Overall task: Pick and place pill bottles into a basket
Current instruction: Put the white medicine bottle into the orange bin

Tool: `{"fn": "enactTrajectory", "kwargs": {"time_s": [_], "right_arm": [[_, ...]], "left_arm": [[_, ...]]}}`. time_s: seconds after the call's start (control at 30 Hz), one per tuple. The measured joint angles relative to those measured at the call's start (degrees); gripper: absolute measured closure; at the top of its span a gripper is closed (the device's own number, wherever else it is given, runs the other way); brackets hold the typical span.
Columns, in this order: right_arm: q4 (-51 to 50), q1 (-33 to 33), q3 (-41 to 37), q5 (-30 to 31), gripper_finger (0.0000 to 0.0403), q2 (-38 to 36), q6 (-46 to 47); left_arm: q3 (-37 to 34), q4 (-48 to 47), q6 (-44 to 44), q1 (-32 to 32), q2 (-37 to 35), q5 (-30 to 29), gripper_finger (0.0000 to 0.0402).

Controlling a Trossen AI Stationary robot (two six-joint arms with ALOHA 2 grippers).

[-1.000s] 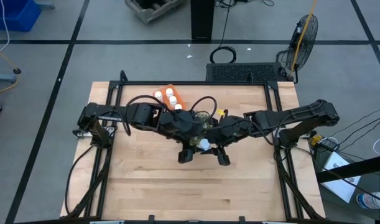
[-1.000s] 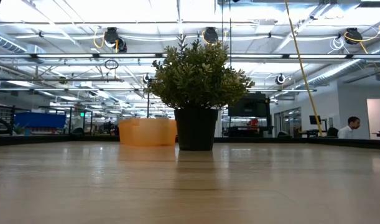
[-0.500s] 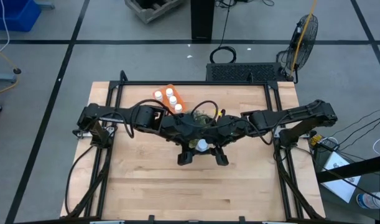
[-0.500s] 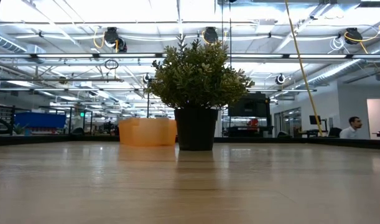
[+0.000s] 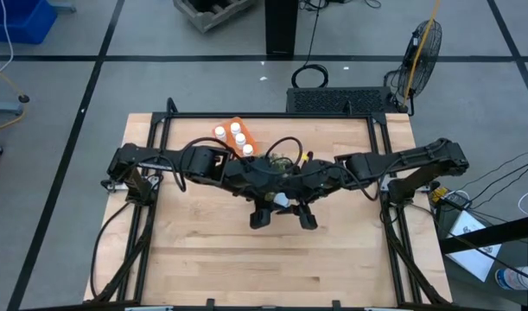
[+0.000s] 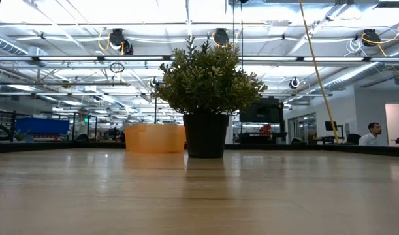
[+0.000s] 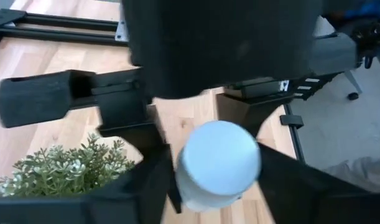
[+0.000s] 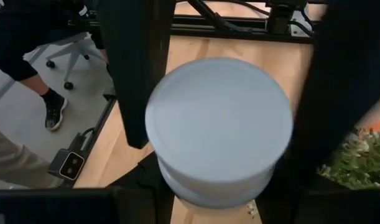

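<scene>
Both dark arms meet above the middle of the wooden table [image 5: 203,259], and a small white cylindrical pill bottle [image 5: 282,200] with a white cap sits between their ends, held clear of the tabletop. In the right wrist view the bottle [image 8: 219,130] fills the space between the right gripper's [image 8: 221,124] two dark fingers, which press against its sides, so this gripper pinches the bottle. In the left wrist view the same bottle [image 7: 218,163] sits between the left gripper's [image 7: 214,180] fingers too; whether they grip it firmly, or at all yet, cannot be told for certain. Just behind the two grippers stands the round green bushy plant [image 6: 207,78] in its black pot, and beyond it, toward the far edge of the table, lies the small bright orange rectangular plastic basket [image 5: 225,126] with four white-capped bottles [image 5: 238,137] already standing in it. The bottle is likely light and stiff, a hard plastic shell that will not yield, but its smooth round wall could slip or roll between flat fingers. The safest hold is judged to be across the middle of the body below the cap, squarely on opposite sides.
</scene>
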Motion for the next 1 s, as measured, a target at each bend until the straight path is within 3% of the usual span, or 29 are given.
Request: {"fn": "enactTrajectory", "kwargs": {"time_s": [0.1, 0.17, 0.4, 0.5, 0.77, 0.87, 1.0], "right_arm": [[-0.1, -0.1, 0.0, -0.1, 0.0250, 0.0, 0.4], [-0.2, -0.1, 0.0, 0.1, 0.0242, -0.1, 0.4], [-5.6, 0.1, 0.0, 0.2, 0.0075, -3.5, 4.2], [-11.1, 1.1, 0.0, 0.0, 0.0041, -5.5, 7.0], [-16.5, 8.7, -5.6, 1.6, 0.0050, -9.2, 15.5], [-13.2, 12.2, -10.3, 1.4, 0.0059, -10.3, 20.8], [-4.4, 16.9, -18.7, 1.6, 0.0068, -12.4, 28.0]], "left_arm": [[0.0, -0.1, 0.8, 0.3, 0.0, 0.0, 0.0244], [0.0, 0.0, 1.4, 0.4, 0.0, 0.0, 0.0244], [0.1, 0.4, 3.6, 1.2, -1.3, -2.2, 0.0244], [0.3, -1.9, 4.2, 2.7, -3.1, -5.4, 0.0244], [0.4, -14.0, 7.6, 10.8, -9.7, -17.3, 0.0244], [0.3, -19.2, 8.4, 15.5, -11.2, -18.3, 0.0244], [-2.5, -19.3, 10.4, 21.0, -13.3, -17.6, 0.0244]]}}
